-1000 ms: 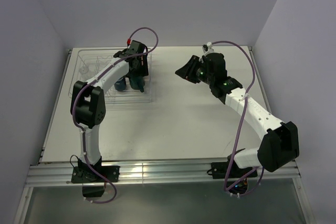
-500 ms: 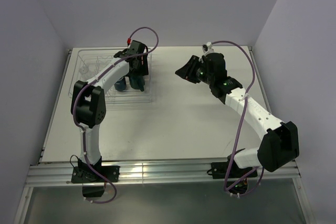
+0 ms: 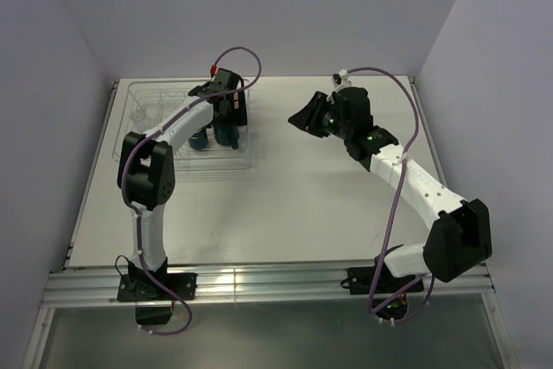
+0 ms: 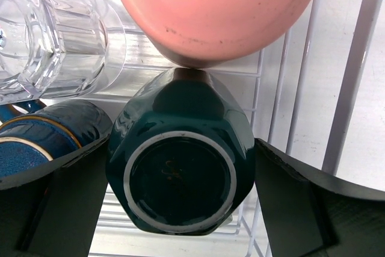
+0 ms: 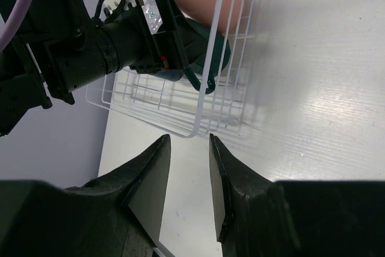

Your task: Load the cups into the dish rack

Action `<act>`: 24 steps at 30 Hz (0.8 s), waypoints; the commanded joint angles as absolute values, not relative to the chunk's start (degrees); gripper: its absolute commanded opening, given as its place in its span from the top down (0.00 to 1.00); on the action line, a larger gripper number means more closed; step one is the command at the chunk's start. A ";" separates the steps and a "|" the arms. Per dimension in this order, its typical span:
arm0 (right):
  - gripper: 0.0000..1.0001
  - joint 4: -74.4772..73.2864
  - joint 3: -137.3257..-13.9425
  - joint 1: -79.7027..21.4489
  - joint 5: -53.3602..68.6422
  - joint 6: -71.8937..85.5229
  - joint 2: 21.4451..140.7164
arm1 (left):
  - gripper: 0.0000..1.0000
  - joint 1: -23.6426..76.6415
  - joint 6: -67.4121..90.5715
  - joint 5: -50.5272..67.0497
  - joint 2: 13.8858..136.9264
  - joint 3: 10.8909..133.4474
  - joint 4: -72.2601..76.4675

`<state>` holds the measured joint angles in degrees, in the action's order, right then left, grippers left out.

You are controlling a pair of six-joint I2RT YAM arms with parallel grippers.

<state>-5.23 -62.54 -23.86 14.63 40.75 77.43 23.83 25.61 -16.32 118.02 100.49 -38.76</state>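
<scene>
We see the left gripper [image 4: 180,200] spread around the teal mug [image 4: 179,173] in the dish rack [image 5: 228,40]. The pink tumbler [image 4: 210,10] is cut off above. The right gripper [image 5: 187,176] shows a narrow gap, holding nothing.

Teal mug [image 4: 180,179] upturned in dish rack [image 4: 352,76]

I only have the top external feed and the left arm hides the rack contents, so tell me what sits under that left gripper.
Observer: In the left wrist view the teal mug lies between the open fingers of the left gripper, its base ring facing the camera.
Operator: Report what borders it.
Observer: The salmon-pink tumbler sits right against its far side; a clear glass tumbler stands upside down to the left.
Operator: Give me the navy mug.
Observer: The navy mug is at the teal mug's left, partly behind a finger.
Operator: Now the right gripper.
Observer: The right gripper is empty, fingers slightly apart, outside the dish rack.
</scene>
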 commanded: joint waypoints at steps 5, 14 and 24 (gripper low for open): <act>0.60 -4.13 -63.63 -23.82 14.59 39.55 77.52 | 0.01 24.17 25.49 -15.29 114.88 101.16 -38.05; 0.60 -5.45 -64.60 -23.82 14.06 39.03 77.08 | 0.01 24.70 25.31 -16.70 108.65 105.02 -41.31; 0.57 -11.51 -68.46 -23.82 9.94 36.04 72.08 | 0.01 25.84 24.96 -13.63 94.43 112.59 -47.55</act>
